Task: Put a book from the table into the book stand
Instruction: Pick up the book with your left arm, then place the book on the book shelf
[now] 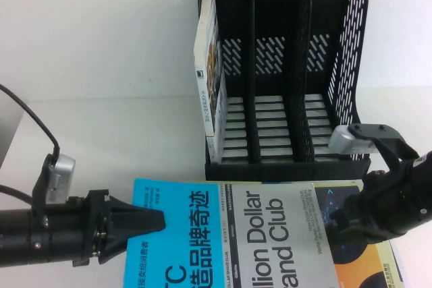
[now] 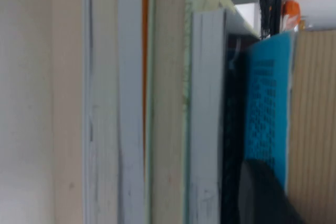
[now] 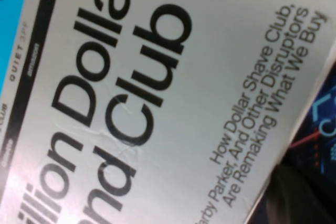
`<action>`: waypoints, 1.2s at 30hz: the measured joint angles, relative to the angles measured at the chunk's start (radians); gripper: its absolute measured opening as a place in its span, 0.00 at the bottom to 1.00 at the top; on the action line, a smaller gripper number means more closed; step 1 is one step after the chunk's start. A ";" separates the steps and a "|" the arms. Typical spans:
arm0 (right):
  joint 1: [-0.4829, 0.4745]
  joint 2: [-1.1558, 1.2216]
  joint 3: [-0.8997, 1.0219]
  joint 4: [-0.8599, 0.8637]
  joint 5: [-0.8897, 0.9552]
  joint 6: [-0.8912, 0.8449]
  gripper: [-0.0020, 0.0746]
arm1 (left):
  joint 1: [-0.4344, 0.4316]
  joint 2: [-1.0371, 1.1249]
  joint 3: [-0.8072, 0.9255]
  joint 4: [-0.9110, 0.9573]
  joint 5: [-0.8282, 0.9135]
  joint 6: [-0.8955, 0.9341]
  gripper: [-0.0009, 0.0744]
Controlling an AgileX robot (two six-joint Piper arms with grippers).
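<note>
This looks like a lab or test bench dressed as an office desk. A plain white table (image 1: 101,65) fills the frame with a bare white wall behind it, free of any household clutter. At upper right stands a black book stand (image 1: 283,65), an office file rack, with one white-spined book (image 1: 209,72) in its leftmost slot. Along the bottom edge lie a cyan-and-grey book (image 1: 229,234) and a dark navy-and-orange book (image 1: 351,227). Two black robot arms with cabled wrist cameras enter from lower left and lower right.
</note>
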 joint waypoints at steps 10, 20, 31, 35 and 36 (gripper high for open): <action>0.005 -0.140 -0.053 -0.164 0.018 0.112 0.02 | -0.006 -0.065 -0.232 0.193 0.014 -0.225 0.26; 0.005 -0.413 -0.062 -0.377 0.067 0.338 0.02 | -0.217 -0.156 -0.822 0.773 -0.039 -0.846 0.26; 0.005 -0.442 -0.062 -0.418 0.211 0.381 0.02 | -0.577 0.150 -1.440 1.376 0.024 -1.389 0.26; 0.005 -0.442 -0.062 -0.443 0.233 0.389 0.02 | -0.658 0.303 -1.625 1.499 0.036 -1.501 0.26; 0.005 -0.442 -0.062 -0.449 0.237 0.389 0.02 | -0.666 0.338 -1.672 1.514 0.036 -1.517 0.26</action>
